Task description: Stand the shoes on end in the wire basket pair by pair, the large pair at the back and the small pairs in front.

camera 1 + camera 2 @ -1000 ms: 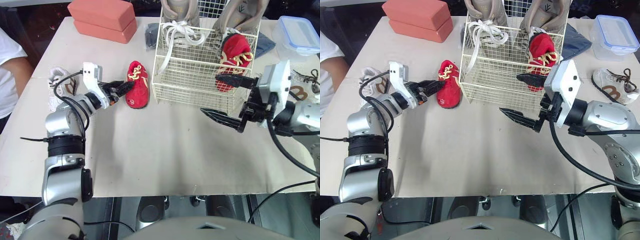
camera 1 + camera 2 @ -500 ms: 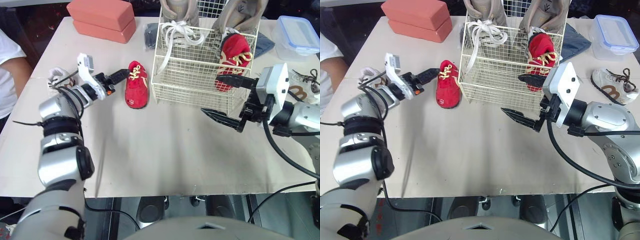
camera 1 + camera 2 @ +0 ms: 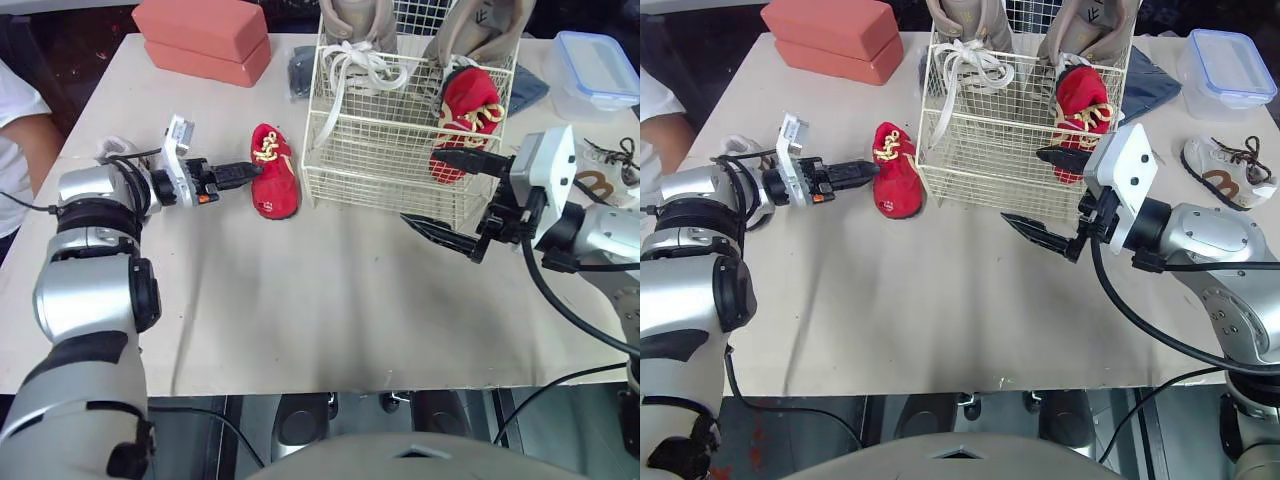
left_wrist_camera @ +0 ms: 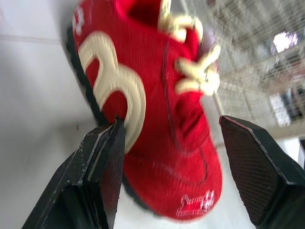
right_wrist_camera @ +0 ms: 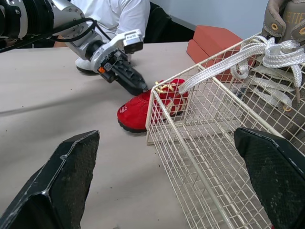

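view down over a pale tabletop (image 3: 330, 300) with a white wire basket (image 3: 385, 165) at its far side. the large tan pair (image 3: 350, 20) already stands on end at the back of the basket, and one small red shoe (image 3: 468, 110) stands in front of it on my right. its mate, the second red shoe (image 3: 275, 185), lies on the tabletop just left of the basket. my left gripper (image 3: 245, 171) is open, its two black fingers reaching along either side of that shoe without closing on it. my right gripper (image 3: 420, 187) hangs wide open and empty just in front of the basket. a small white shoe (image 3: 600, 170) lies at far right and another (image 3: 115, 150) at far left, so by my reckoning three small shoes are left to place.
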Tool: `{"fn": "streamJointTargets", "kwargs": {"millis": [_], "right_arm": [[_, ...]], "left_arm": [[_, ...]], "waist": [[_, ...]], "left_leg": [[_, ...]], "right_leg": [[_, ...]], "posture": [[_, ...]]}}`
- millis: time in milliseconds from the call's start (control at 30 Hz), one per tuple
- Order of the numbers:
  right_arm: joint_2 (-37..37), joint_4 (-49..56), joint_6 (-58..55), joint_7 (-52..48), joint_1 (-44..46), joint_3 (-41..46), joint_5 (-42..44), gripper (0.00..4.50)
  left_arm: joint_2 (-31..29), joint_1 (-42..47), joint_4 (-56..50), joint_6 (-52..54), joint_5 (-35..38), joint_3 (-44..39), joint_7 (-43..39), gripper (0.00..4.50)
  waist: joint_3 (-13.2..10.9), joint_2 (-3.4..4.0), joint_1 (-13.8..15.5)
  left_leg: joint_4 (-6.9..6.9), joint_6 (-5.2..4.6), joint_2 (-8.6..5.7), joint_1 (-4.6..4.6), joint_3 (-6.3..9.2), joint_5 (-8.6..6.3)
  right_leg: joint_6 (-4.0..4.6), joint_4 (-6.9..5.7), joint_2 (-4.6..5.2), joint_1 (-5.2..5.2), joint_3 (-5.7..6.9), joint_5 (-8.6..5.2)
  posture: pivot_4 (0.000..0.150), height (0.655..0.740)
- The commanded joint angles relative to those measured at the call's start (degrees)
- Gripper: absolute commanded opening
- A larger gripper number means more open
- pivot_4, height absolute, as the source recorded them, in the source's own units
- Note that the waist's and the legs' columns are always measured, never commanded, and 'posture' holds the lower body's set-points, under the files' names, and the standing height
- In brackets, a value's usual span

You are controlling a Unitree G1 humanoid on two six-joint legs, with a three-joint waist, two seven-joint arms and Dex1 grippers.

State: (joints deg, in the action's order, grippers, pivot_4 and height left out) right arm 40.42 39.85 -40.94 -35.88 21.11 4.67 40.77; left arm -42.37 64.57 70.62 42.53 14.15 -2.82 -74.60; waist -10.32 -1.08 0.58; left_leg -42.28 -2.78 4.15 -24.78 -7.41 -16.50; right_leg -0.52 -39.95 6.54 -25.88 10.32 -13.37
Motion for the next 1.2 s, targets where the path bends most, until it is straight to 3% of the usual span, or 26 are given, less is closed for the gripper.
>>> {"fn": "streamJointTargets", "kwargs": {"millis": [33,100,267,300,567,733,1200], "right_arm": [[-0.11,0.96,1.03,0.30,0.80,0.56,-0.01,4.50],[-0.17,0.84,1.08,0.30,0.88,0.57,-0.07,4.50],[-0.38,0.76,1.17,0.43,1.12,0.57,-0.13,4.50],[-0.43,0.75,1.18,0.46,1.16,0.55,-0.16,4.50],[-0.84,0.85,1.17,0.85,1.08,0.47,-0.19,4.50],[-1.06,0.98,1.18,0.94,0.95,0.50,-0.16,4.50],[-3.73,-1.92,3.64,2.15,2.96,4.71,2.33,4.50]], "left_arm": [[-0.78,2.68,2.18,-1.46,-3.23,0.80,-2.32,3.22],[-0.61,3.14,3.21,-2.37,-4.67,1.03,-1.98,2.61],[-0.08,3.50,4.76,-3.17,-7.15,0.64,-1.00,0.31],[0.08,3.49,4.93,-3.19,-7.42,0.45,-0.71,0.05],[0.59,2.53,5.17,-4.24,-7.32,-2.23,0.64,0.05],[-0.32,2.70,4.91,-7.57,-2.86,-9.77,6.89,0.05],[-5.75,6.77,-2.13,-23.18,7.94,-22.59,-9.44,0.05]], "waist": [[0.00,0.00,-0.01],[0.00,0.00,-0.09],[0.00,0.00,-0.25],[0.00,0.00,-0.25],[0.00,0.00,-0.20],[-0.01,-0.02,-0.27],[-0.04,-0.08,-1.31]], "left_leg": [[0.00,0.00,0.00,0.00,0.00,0.00],[0.01,0.00,0.01,0.00,0.00,0.00],[0.00,0.00,0.02,0.00,0.00,0.00],[0.00,0.00,0.02,0.00,0.00,0.00],[-0.03,0.00,0.04,0.01,0.01,0.00],[-0.04,0.00,0.04,0.00,0.03,0.00],[-0.04,0.00,0.03,-0.03,-0.01,0.00]], "right_leg": [[0.00,0.00,0.00,0.00,0.00,0.00],[0.00,0.00,0.00,-0.02,-0.02,0.00],[0.00,-0.02,0.01,-0.03,-0.04,0.00],[0.00,-0.02,0.01,-0.03,-0.04,0.00],[-0.01,-0.09,0.02,-0.03,-0.06,0.00],[0.00,-0.09,0.04,-0.03,-0.08,0.00],[0.18,-0.09,0.05,-0.08,-0.05,0.11]], "posture": [[0.150,0.6860],[0.150,0.6860],[0.150,0.6860],[0.150,0.6860],[0.150,0.6860],[0.150,0.6860],[0.150,0.6860]]}}
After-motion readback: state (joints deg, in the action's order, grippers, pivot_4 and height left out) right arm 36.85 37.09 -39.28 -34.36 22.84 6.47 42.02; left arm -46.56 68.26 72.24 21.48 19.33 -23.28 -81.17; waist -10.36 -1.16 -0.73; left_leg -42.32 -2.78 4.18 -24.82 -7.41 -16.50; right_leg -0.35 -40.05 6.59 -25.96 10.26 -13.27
